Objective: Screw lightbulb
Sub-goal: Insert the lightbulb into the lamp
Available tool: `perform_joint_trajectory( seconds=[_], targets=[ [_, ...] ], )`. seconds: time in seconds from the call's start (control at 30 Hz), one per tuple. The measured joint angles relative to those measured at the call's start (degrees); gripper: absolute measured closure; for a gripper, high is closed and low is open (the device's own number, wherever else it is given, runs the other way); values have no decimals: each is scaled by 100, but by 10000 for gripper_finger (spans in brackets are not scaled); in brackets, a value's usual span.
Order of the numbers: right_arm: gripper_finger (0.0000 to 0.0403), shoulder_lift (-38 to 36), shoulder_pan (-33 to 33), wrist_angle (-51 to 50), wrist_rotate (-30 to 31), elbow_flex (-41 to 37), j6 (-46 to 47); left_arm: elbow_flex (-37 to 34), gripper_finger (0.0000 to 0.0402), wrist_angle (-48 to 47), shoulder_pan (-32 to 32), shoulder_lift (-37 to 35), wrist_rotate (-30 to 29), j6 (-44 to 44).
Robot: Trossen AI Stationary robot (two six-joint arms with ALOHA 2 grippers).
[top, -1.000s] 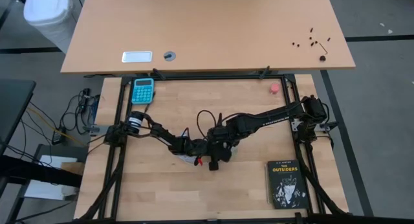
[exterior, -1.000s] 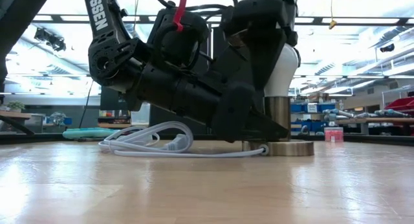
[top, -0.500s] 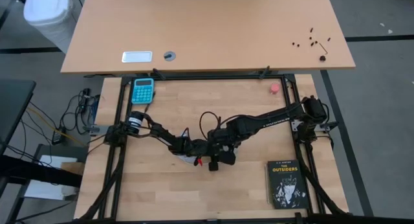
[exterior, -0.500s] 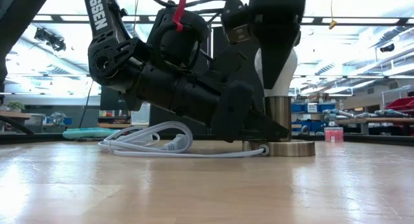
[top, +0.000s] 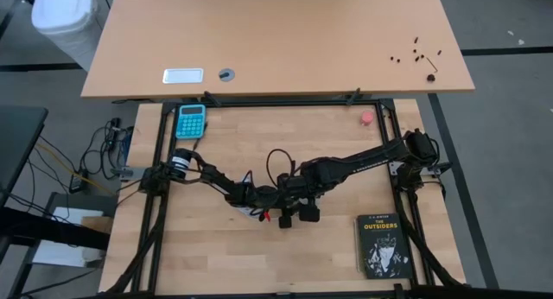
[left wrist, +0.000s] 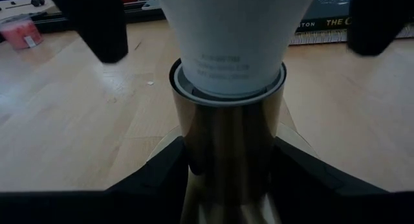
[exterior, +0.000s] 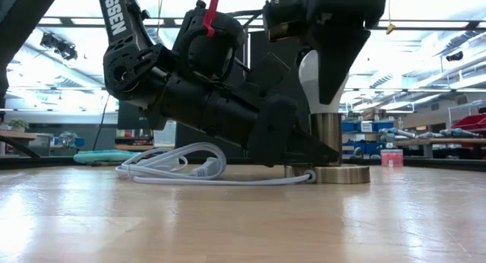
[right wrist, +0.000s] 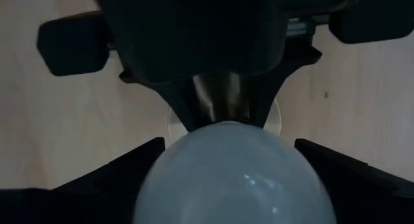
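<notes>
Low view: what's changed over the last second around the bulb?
The right pincer turned about the lightbulb, its fingers spread on either side of the glass, still partly covering it. The left pincer stayed clamped on the brass socket. Bulb, socket and white cord have not shifted.

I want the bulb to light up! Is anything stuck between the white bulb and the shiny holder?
Nothing visible: the white frosted pear-shaped lightbulb already sits in the brass-coloured metal socket, which the left gripper clamps.
</notes>
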Motion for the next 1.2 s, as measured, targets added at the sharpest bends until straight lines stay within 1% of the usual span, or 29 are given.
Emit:
perform_joint_trajectory(
  seconds=[0.17, 0.3, 0.4, 0.53, 0.6, 0.8, 0.93, 1.2],
  targets=[
    [50, 0, 37, -174, 142, 213, -57, 0, 201, 0, 1, 0, -1, 0],
    [50, 0, 92, -250, 153, 236, -77, 0, 201, -2, 2, 0, -4, -2],
    [50, 0, 193, -312, 175, 236, -287, 0, 201, -2, 2, 0, -6, -2],
    [50, 0, 344, -314, 556, 236, -977, 0, 201, -2, 2, 0, -6, -3],
    [50, 0, 384, -320, 633, 236, -1284, 0, 201, -2, 2, 0, -7, -4],
    [50, 0, 396, -367, 656, 236, -2022, 0, 201, -1, 4, 0, -8, -24],
    [50, 0, 405, -575, 666, 236, -2755, 0, 201, 0, 4, 2, -8, -24],
    [50, 0, 369, -520, 726, 236, -3879, 0, 201, 3, 4, 4, -8, -25]
  ],
)
